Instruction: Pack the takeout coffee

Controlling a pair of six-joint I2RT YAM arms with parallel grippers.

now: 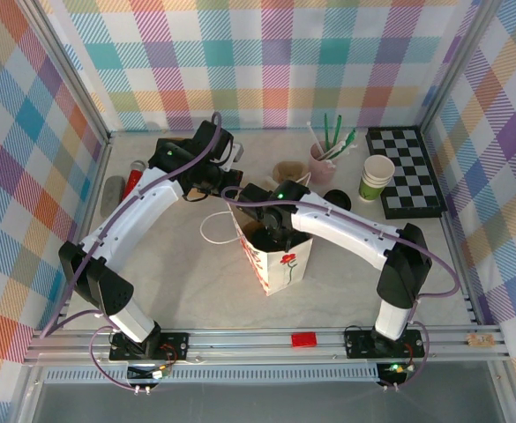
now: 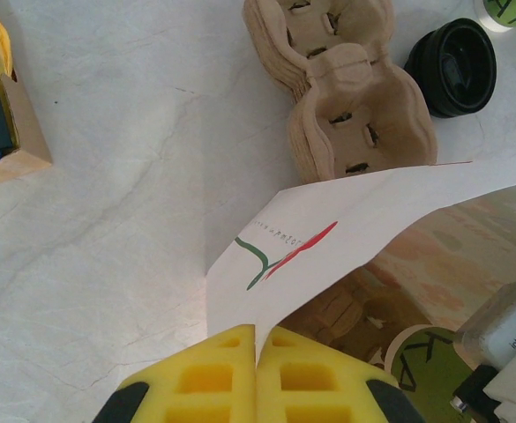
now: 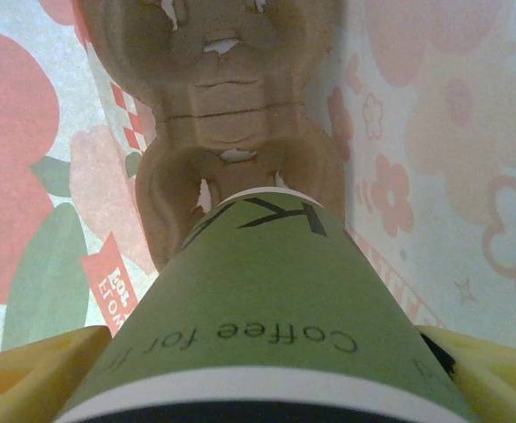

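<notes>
The takeout coffee (image 3: 258,326), a green cup with a dark lid edge at the bottom of the right wrist view, is held between the yellow fingers (image 3: 28,379) of my right gripper (image 3: 258,392). It hangs inside the white paper bag (image 1: 280,264), base down over a cardboard cup carrier (image 3: 231,132) on the bag's floor. My right gripper (image 1: 271,231) reaches into the bag's mouth from above. My left gripper (image 2: 259,348) is shut on the bag's white rim (image 2: 328,238), at the bag's back left corner (image 1: 231,196). The green cup (image 2: 425,370) also shows through the bag's opening.
A stack of cardboard carriers (image 2: 346,88) and a loose black lid (image 2: 456,66) lie behind the bag. A lidless green cup (image 1: 377,178), a pink cup of utensils (image 1: 321,160) and a chessboard (image 1: 407,172) stand at the back right. A red block (image 1: 303,339) sits on the front rail.
</notes>
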